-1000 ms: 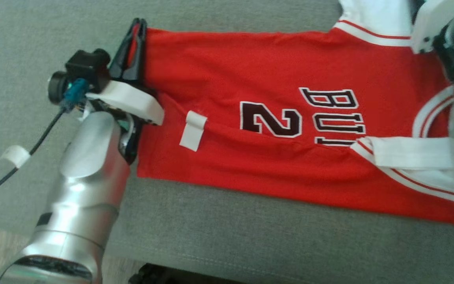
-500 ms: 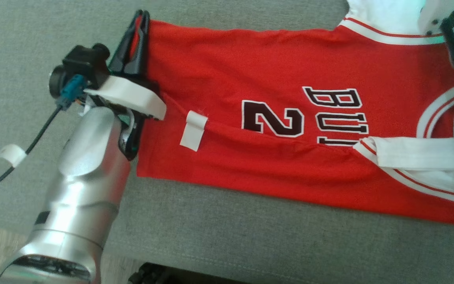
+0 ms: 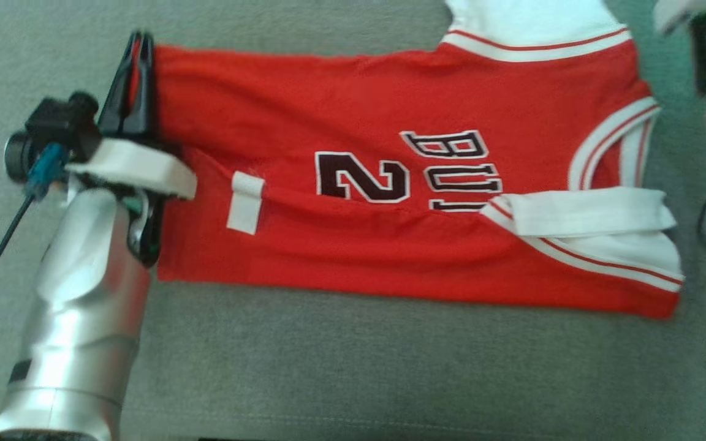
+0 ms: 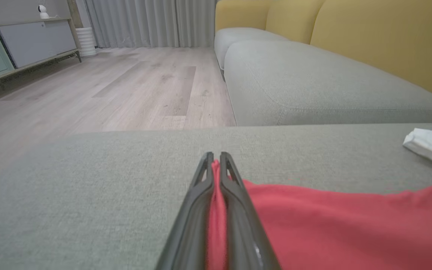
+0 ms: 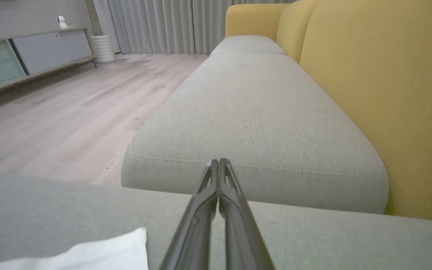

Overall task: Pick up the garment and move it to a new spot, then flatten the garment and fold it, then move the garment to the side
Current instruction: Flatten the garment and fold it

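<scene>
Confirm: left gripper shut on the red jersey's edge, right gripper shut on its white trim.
Wrong about the right gripper: the right wrist view shows it shut on nothing. The left gripper is shut on the jersey.

A: State of the left hand?
B: Fingers pressed together on the garment, red cloth pinched between them.
A: Rest of it?
B: Spreads right across the grey cushion. Its white trim lies at far right.
A: Beyond?
B: A second grey cushion, yellow backrest, wood floor, curtains, and a cabinet at upper left.
</scene>
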